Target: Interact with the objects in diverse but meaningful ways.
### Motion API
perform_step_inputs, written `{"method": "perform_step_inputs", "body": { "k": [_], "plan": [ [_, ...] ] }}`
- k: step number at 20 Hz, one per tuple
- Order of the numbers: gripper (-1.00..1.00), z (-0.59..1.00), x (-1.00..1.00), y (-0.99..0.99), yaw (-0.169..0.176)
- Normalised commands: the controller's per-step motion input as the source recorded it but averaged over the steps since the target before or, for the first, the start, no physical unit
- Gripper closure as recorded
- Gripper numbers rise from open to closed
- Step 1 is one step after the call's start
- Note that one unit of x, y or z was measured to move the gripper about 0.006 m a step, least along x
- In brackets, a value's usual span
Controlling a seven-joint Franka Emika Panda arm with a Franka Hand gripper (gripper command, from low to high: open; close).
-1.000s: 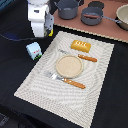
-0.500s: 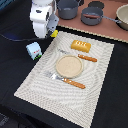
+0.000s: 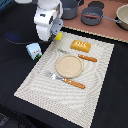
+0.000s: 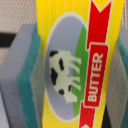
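Holding the yellow butter packet [image 4: 75,65] tight between its pads [image 4: 27,75], the claw [image 3: 54,36] hangs over the mat [image 3: 45,80].

Orange loaf [image 3: 81,46] beside round plate [image 3: 68,66]

Butter packet [image 4: 75,65]: yellow, with a grey oval, a black-and-white cow, a green field and a red banner lettered white. Claw pads [image 4: 27,80]: teal on grey. Bread loaf [image 3: 81,46]: orange, ridged. Carton [image 3: 33,50]: light blue, white top. Placemat [image 3: 95,95]: beige weave. Plate [image 3: 68,65]: tan. Table [image 3: 15,22]: black.
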Motion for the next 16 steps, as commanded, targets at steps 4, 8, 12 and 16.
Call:
{"method": "perform_step_inputs", "body": {
  "k": [4,8,12,16],
  "plan": [
    [-1.00,-0.08,0.02,0.02,0.004],
    [-1.00,0.28,0.06,0.21,0.029],
    [-1.00,0.25,0.09,0.18,0.013],
    [-1.00,0.72,0.10,0.04,0.000]
  ]
}}
